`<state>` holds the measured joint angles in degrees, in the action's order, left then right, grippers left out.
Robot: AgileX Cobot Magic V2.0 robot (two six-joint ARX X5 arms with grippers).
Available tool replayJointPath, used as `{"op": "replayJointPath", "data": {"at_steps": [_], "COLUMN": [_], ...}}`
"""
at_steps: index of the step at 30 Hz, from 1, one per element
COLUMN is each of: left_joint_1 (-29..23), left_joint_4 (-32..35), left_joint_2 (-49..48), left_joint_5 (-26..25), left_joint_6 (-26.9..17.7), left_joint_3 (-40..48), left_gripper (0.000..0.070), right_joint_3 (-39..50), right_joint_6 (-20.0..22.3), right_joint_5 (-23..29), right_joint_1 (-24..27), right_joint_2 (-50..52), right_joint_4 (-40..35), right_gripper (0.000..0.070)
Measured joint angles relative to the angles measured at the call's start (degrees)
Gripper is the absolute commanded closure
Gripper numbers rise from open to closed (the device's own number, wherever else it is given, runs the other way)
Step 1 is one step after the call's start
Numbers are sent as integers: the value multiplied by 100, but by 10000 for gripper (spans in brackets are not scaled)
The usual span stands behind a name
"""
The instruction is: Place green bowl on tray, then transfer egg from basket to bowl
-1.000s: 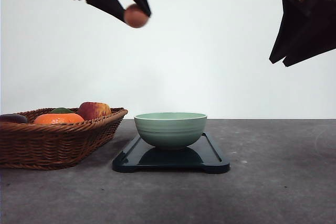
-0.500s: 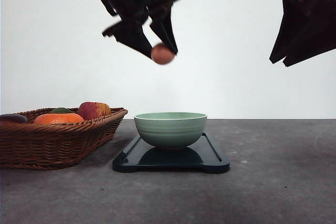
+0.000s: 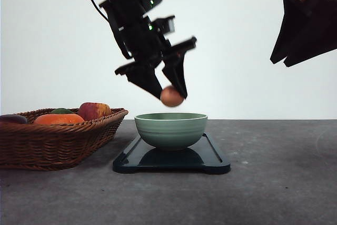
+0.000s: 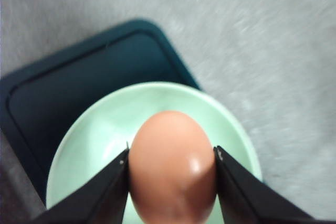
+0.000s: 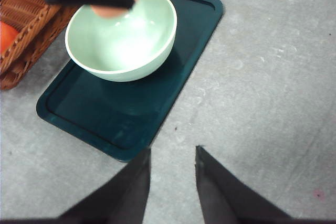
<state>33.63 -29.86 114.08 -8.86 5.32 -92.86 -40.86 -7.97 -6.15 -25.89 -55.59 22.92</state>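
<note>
At the far left of the front view we see the basket [image 3: 58,138] resting on the grey table [image 3: 279,183], its braided rim running from the left edge to just short of the tray; inside it we can make out an orange fruit [image 3: 58,119], a red-and-yellow apple [image 3: 95,110] behind it, something green [image 3: 61,111] peeking up between them and a dark item [image 3: 11,118] at the frame's left edge. Moving right, the left gripper [image 3: 172,96] reaches down from the upper left of the frame toward the centre, its two black fingers clamped on the egg [image 3: 171,96], which hangs just above the rim of the green bowl [image 3: 171,130] without touching it. In the left wrist view we see the egg [image 4: 173,166] pinched on both sides by the fingers [image 4: 107,190], with the pale inside of the green bowl [image 4: 100,140] straight beneath it. The bowl stands upright on the tray [image 3: 210,159], at the lower centre of the front view, nearer the tray's far end as the right wrist view shows. At the upper right of the front view the right gripper [image 3: 281,61] hangs high, well apart from everything; in its own wrist view its fingers [image 5: 134,192] stand apart with bare table between them, nothing held.
</note>
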Motion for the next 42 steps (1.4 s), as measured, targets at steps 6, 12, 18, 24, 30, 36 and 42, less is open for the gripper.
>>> {"op": "replayJointPath", "data": {"at_steps": [6,12,18,24,30,36,42], "left_joint_1": [89,179,188,188,189,189,189], "left_joint_4": [8,9,54,60,108,150,152], "left_joint_2": [364,480,482,482,536,583,667], "left_joint_5": [96,598,727,743,743,743,745], "left_joint_6": [-13,-112,-134,-146,-149,-149,-149], "left_joint_3": [0,0,0,0,0,0,0], "left_gripper": [553,553,553,553,553,553,553], "right_joint_3": [0,0,0,0,0,0,0], "right_joint_6": [0,0,0,0,0,0,0], "right_joint_5": [-2,-2,-2,-2,-2,-2,-2], "right_joint_1": [0,0,0,0,0,0,0], "right_joint_2": [0,0,0,0,0,0,0], "right_joint_4": [20,41,39,41,39,39,39], "right_gripper": [536,536,536,536,536,536,536]}}
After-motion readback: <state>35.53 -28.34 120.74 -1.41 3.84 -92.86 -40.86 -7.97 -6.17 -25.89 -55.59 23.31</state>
